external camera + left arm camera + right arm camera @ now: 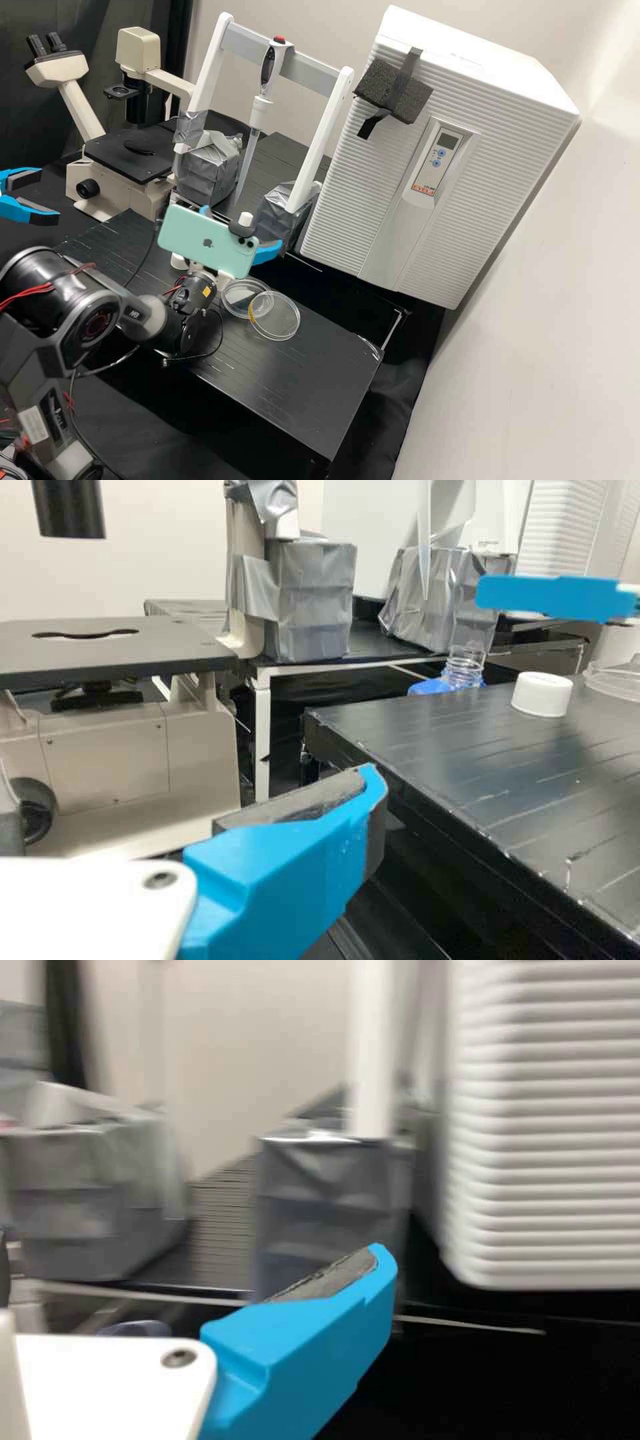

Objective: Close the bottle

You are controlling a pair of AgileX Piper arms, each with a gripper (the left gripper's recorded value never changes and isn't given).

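Jaws spread wide on both arms. On the left gripper (pixel 47 195), blue fingers well apart with nothing between them, hanging off the left end of the bench beside the microscope (pixel 120 173), well away from the task's things. On the right gripper (pixel 447 640), fingers parted too, with more room than the bottle (pixel 465 652) needs. From the left wrist view, bottle neck showing in the gap between those two fingers; cannot tell whether either finger touches it, or whether it stands truly between them or just behind. At the right of the bench, a tall white ribbed cabinet (pixel 520 167) with a dark foam pad (pixel 393 87) strapped to its upper corner. Beside the cabinet, a white stand (pixel 313 67) with a pipette (pixel 257 113) hanging tip down and both feet wrapped in grey-taped blocks (pixel 207 167). In front, a raised black platform (pixel 300 380). Above its far edge, a mint-green phone (pixel 200 237) fixed to the right arm's wrist, hiding most of that gripper from the high view. Near the phone, two clear petri dishes (pixel 277 319) lying flat on the platform and overlapping. Clear bottle upright at the platform's far edge, in front of a taped block, its mouth uncovered and its base hidden. Smallest, the white cap (pixel 541 693), resting on the platform near the bottle but apart from it, between bottle and dishes, outside both grippers.
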